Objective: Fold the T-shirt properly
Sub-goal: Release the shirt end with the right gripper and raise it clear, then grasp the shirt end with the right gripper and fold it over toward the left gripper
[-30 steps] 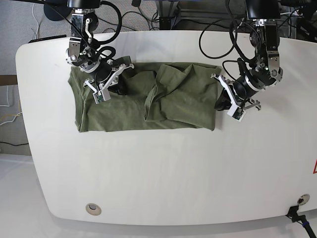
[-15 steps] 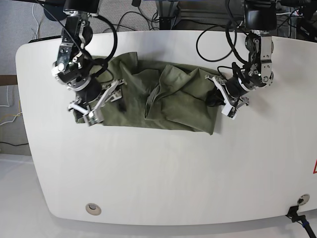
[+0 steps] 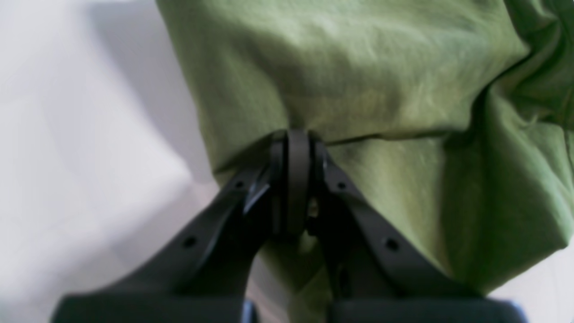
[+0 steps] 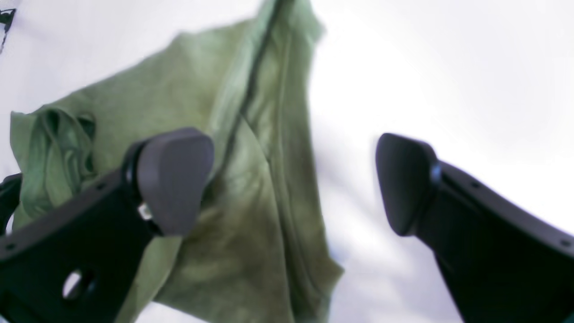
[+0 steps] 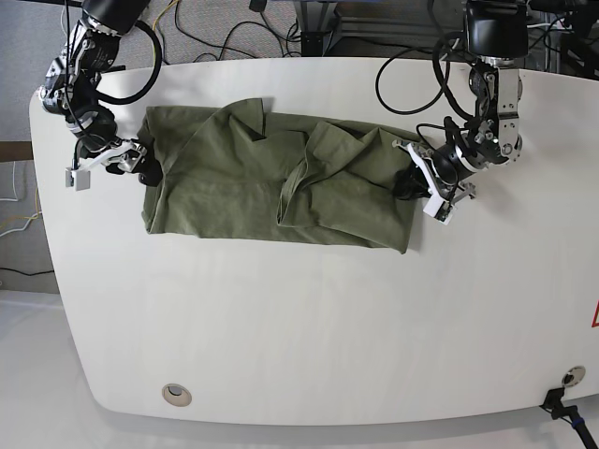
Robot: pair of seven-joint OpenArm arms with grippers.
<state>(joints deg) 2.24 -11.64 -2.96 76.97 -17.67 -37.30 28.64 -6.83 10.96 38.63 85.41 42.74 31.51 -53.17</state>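
The plain olive-green cotton T-shirt lies rumpled across the far half of the white rounded bench, one flap doubled over near its middle. The left hand is clamped on a pinch of cloth at the shirt's edge — its black fingers pressed together with fabric bunched between them. The right hand is spread wide and grips nothing — one pad over the green cloth, the other above bare bench, just beside the shirt's opposite edge.
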